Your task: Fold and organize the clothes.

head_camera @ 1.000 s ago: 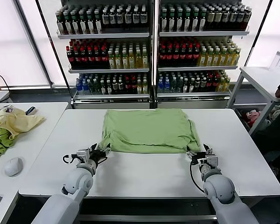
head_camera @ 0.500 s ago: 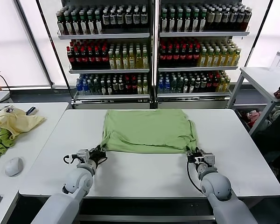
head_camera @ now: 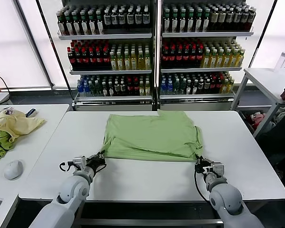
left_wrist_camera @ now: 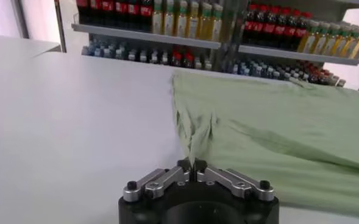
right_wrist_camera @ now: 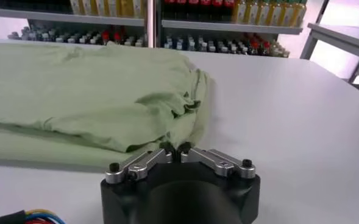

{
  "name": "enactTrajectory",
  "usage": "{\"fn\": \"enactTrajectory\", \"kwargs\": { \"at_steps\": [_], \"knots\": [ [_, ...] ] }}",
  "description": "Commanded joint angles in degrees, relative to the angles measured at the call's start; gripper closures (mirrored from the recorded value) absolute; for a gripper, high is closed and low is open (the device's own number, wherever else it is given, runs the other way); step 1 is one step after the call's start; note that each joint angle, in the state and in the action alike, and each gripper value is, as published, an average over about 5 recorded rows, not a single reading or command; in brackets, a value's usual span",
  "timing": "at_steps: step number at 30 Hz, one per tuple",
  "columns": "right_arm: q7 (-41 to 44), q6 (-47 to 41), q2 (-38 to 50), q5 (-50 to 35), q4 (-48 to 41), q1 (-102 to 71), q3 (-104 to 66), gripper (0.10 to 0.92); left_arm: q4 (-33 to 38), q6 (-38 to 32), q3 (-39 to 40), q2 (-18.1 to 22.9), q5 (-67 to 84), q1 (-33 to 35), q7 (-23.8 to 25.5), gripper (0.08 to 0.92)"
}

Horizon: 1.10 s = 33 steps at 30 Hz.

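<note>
while both my arms reach low over the table, this is how things stand:

left gripper: closed, pinching the shirt at its near left corner; in my left wrist view the fingertips meet with a thin fold of green cloth running up from between them.

right gripper: closed too, nipping the near right corner of the shirt; in my right wrist view the fingertips meet right at the bunched hem.

shirt: light green, lying mostly flat on the white table, spread ahead of and between my two grippers; its near edge runs from one gripper to the other and looks doubled over into a low roll. cloth just ahead of my right gripper is rumpled into folds. no print shows on the side facing up.

table: white, bare surface between my grippers and the near edge.

shelves: well beyond the shirt, rows of bottles.

side table: off beyond my left gripper, holding a yellow cloth, a green cloth and a mouse, all well apart from the shirt.
</note>
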<state>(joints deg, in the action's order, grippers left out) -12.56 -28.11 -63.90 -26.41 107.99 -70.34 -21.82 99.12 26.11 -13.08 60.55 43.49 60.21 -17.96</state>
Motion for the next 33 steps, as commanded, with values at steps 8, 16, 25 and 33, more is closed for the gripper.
{"fn": "enactTrajectory", "kwargs": {
  "at_steps": [8,16,25,33],
  "knots": [
    [-0.04,0.27,-1.55,8.77,20.77,-25.58,-6.99,0.880,29.59,2.37,-12.07,-1.88,-7.81,33.45,-1.94,0.897],
    [1.28,0.23,-1.51,12.94,24.62,-27.76,-8.19,0.798,33.27,5.66,-15.87,-2.55,-10.65,36.76,-1.92,0.885],
    [0.27,4.80,1.41,6.97,24.05,-18.03,-10.04,0.540,29.93,3.37,-16.10,-4.81,-9.80,27.72,-2.29,0.653],
    [-2.12,0.06,3.72,-0.84,4.94,8.68,3.49,0.315,14.76,2.87,-6.65,-4.86,-4.86,5.96,-3.32,0.419]
  ]
}}
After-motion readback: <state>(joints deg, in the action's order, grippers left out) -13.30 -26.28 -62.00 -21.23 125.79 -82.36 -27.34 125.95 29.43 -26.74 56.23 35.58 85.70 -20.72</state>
